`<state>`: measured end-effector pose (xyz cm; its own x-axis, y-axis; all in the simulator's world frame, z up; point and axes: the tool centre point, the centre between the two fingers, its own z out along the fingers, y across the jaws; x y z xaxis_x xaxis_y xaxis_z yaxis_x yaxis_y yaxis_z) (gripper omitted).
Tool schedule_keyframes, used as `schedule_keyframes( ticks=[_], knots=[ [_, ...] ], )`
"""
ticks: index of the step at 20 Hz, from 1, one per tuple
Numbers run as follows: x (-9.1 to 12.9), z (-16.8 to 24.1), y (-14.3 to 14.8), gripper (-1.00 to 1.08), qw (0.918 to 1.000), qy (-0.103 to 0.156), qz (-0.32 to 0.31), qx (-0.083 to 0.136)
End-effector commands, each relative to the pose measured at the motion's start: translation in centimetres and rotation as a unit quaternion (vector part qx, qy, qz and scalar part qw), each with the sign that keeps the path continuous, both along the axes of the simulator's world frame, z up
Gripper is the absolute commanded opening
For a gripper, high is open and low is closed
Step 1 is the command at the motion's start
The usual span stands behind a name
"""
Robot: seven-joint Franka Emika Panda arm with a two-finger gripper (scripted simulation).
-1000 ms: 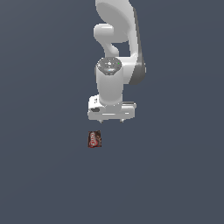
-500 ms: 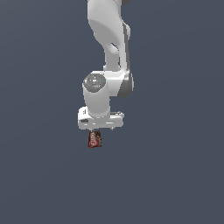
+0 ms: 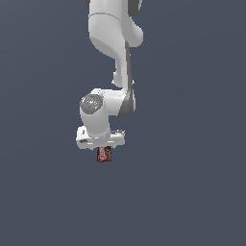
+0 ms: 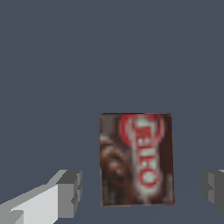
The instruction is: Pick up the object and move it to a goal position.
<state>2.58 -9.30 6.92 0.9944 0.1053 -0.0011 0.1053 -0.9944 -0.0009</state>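
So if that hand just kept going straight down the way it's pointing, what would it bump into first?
Probably the small brown and red box: it sits between the open fingers of the hand, with gaps either side. Depth is unclear.

The flat, plain slate-grey floor [image 3: 192,192] filled both views without seam or marking. Directly on it lay a small dark brown and red box [image 3: 104,154] [image 4: 136,159], its red oval label with whitish lettering facing up.

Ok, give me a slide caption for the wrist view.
Open gripper straddling the small brown-and-red box, fingers clear of its sides.
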Motion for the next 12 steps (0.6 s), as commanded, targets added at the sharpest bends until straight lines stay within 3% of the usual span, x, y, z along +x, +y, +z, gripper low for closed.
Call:
schedule_keyframes(
  ticks=[1, 12],
  knots=[
    [0.1, -0.3, -0.3, 1.00, 1.0000, -0.001, 0.002, 0.000],
    [0.0, -3.0, -0.3, 1.00, 1.0000, 0.000, 0.002, 0.000]
  ],
)
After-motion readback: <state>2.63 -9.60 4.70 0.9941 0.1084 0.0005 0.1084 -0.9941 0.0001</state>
